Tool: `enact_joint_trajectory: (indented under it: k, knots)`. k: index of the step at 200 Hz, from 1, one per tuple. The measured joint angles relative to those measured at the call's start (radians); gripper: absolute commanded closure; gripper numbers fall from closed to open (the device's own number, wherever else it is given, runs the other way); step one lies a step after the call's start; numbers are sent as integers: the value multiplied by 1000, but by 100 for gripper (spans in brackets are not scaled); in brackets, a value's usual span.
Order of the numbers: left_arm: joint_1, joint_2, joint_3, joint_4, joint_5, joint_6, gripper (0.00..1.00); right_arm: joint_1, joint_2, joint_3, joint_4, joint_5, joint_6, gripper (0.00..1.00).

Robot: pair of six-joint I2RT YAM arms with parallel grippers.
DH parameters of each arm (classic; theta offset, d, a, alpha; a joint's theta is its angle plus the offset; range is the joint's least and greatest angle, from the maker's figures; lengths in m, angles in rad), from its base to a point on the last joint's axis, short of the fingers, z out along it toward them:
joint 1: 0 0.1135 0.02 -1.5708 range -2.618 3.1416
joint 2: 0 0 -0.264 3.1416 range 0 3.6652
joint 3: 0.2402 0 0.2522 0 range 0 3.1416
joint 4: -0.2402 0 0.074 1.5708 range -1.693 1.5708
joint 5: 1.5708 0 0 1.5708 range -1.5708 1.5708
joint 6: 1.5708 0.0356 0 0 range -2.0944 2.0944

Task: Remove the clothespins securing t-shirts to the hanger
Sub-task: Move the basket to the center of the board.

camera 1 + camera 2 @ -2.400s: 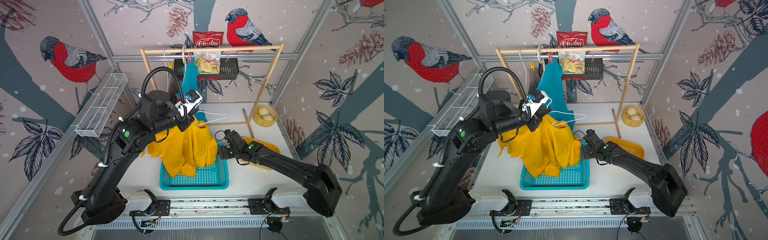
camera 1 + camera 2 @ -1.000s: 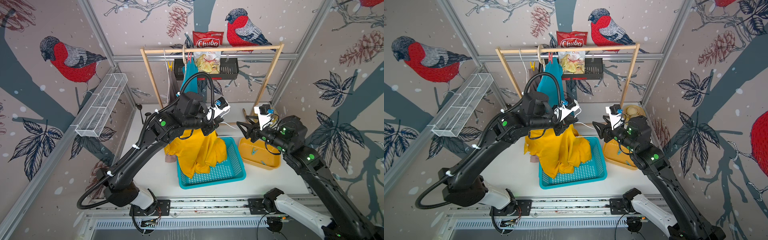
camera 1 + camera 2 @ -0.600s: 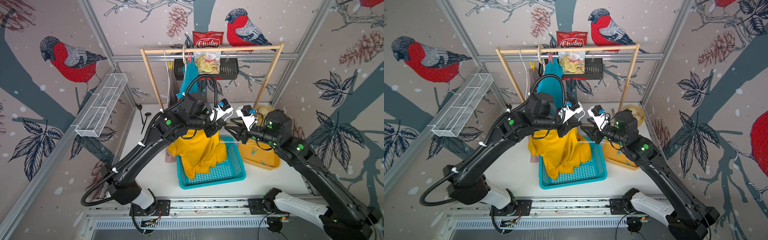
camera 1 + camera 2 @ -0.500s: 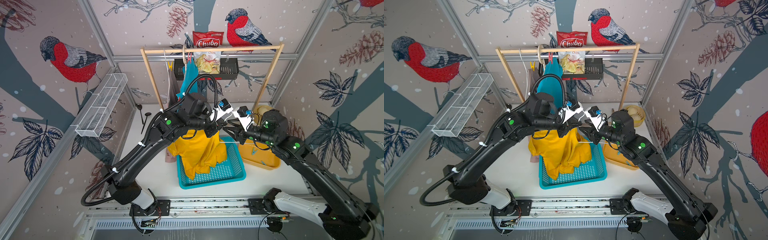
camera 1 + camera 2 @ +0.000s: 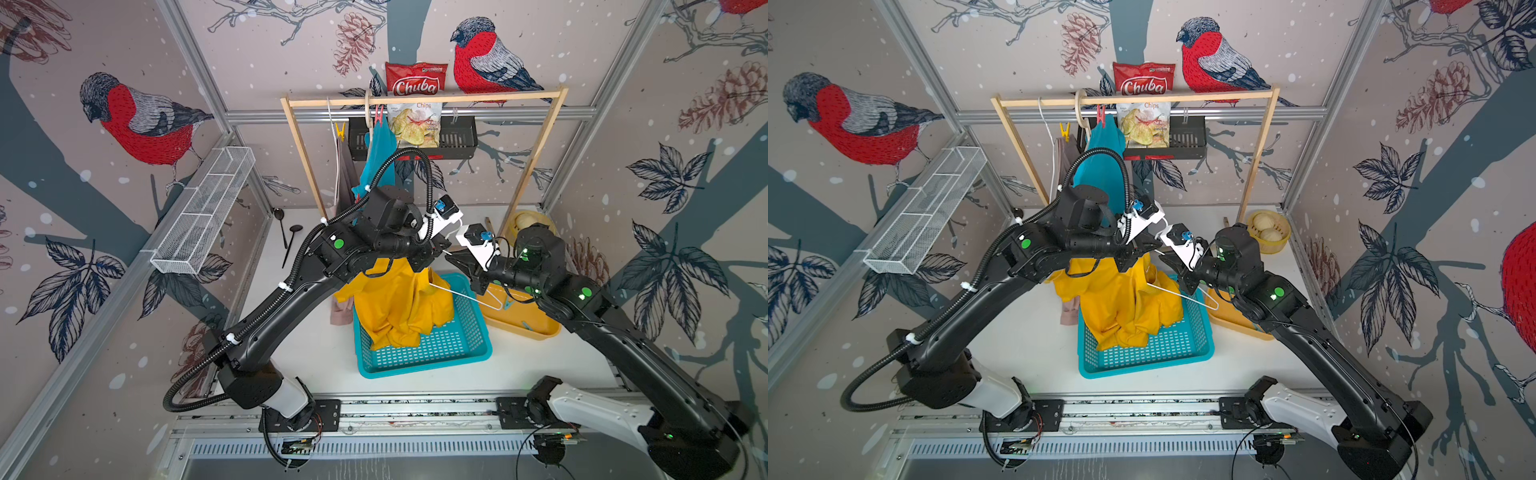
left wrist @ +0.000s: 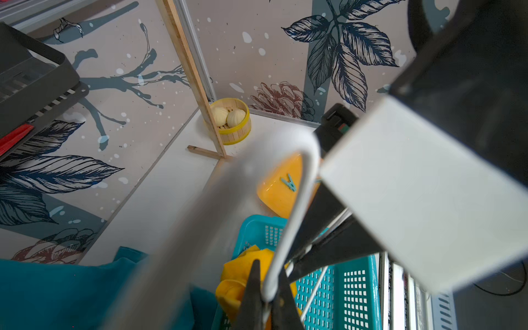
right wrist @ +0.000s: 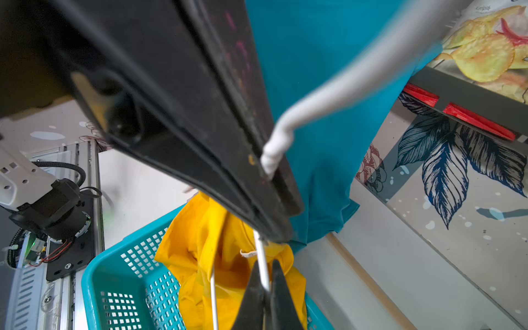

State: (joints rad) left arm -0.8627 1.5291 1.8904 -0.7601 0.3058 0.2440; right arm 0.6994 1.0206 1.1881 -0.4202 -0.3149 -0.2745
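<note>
right tool (image 7: 265,285) | came up from beside yellow tray (image 5: 540,332) | now clamped on white hanger (image 5: 465,296) beside left tool (image 6: 267,288)

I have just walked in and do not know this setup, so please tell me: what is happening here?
The left arm and the right arm both have their jaws shut on the white hanger, holding it above the teal basket. The yellow t-shirt hangs from it and sags into the basket. On the wooden rack behind, the teal t-shirt is pinned with a red clothespin; a yellow clothespin sits nearby. Two blue clothespins lie in the yellow tray.
</note>
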Motion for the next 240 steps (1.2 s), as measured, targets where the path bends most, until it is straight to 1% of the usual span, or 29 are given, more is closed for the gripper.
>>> enact_joint_trajectory:
  k: [40,56,67,76,96,115,130,144,155,175,197,211,240]
  knots:
    - [-4,-16,-22,44,90,-1,100,-6,-90,-61,40,-19,-41,100]
    - [-6,-27,-39,69,122,-4,84,-21,-118,-83,60,-52,-67,100]
    - [-10,-40,-55,84,145,-11,71,-34,-138,-101,66,-70,-70,100]
    - [-11,-60,-72,107,161,-17,63,-51,-156,-121,64,-77,-72,100]
    - [-10,-111,-109,167,164,-27,51,-88,-195,-161,71,-120,-74,100]
    - [-10,-153,-135,209,153,-31,43,-114,-218,-175,73,-163,-74,100]
    - [-10,-191,-153,232,98,-34,41,-125,-222,-174,70,-180,-75,100]
    - [-10,-244,-183,264,23,-35,41,-128,-222,-165,57,-193,-78,100]
    - [-10,-299,-224,287,-53,-35,44,-130,-228,-153,41,-205,-82,100]
    - [-3,-440,-355,347,-230,-47,50,-132,-243,-124,20,-220,-79,100]
    - [13,-603,-509,402,-399,-84,49,-136,-261,-93,-6,-235,-66,100]
    - [20,-683,-584,407,-468,-100,47,-137,-265,-76,-18,-242,-65,100]
    - [22,-787,-682,388,-533,-151,43,-137,-262,-42,-52,-261,-59,100]
